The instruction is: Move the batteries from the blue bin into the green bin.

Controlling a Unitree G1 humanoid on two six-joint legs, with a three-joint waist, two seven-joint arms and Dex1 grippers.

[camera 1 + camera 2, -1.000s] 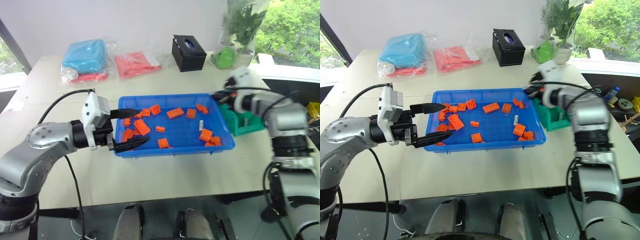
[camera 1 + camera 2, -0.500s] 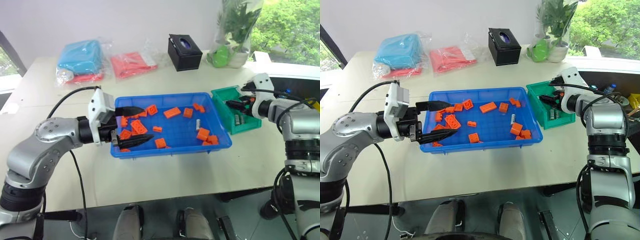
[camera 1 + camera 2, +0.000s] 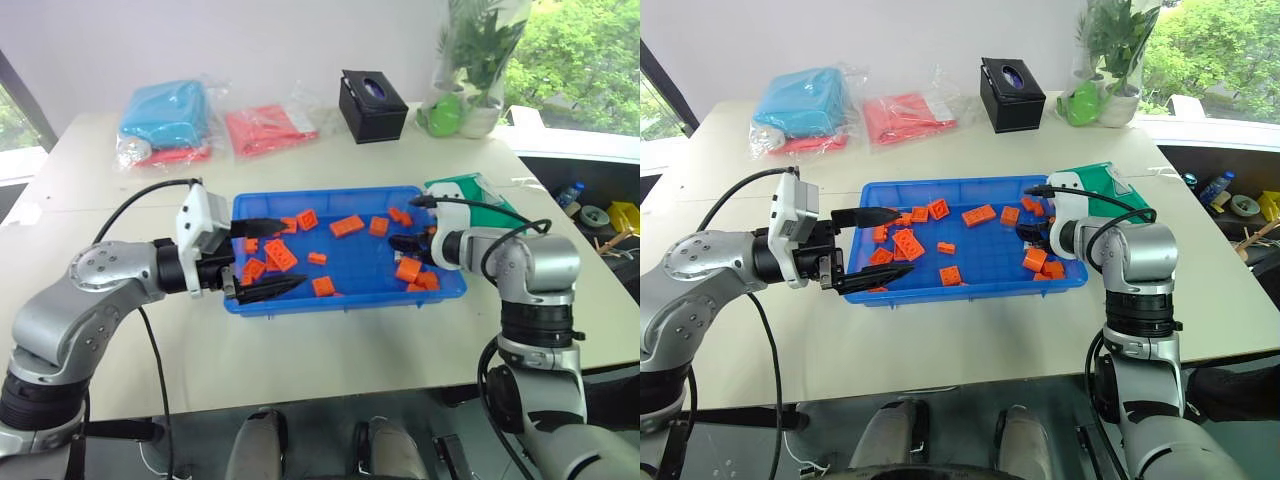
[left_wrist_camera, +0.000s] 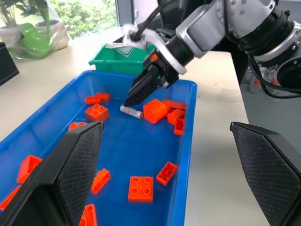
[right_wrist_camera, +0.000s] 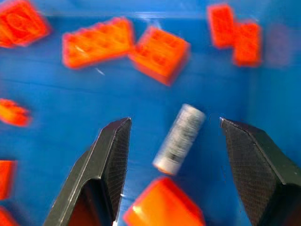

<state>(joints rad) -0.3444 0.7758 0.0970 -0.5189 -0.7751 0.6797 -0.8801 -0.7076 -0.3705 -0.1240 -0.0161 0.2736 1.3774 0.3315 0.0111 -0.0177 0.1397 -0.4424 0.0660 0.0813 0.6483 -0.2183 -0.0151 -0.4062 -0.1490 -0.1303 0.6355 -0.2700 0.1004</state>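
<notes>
One battery (image 5: 180, 139) between open right gripper (image 5: 178, 174) fingers, green bin (image 3: 468, 189) half-hidden

The right arm covers most of the green bin (image 3: 462, 187); the orange bricks (image 5: 160, 54) by the fingers look smeared.

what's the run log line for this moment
right hand: open, over battery in blue bin | left hand: open, at bin's other end | green bin: beside blue bin

glossy plastic blue bin (image 3: 345, 292), metallic battery (image 5: 179, 139)
</notes>
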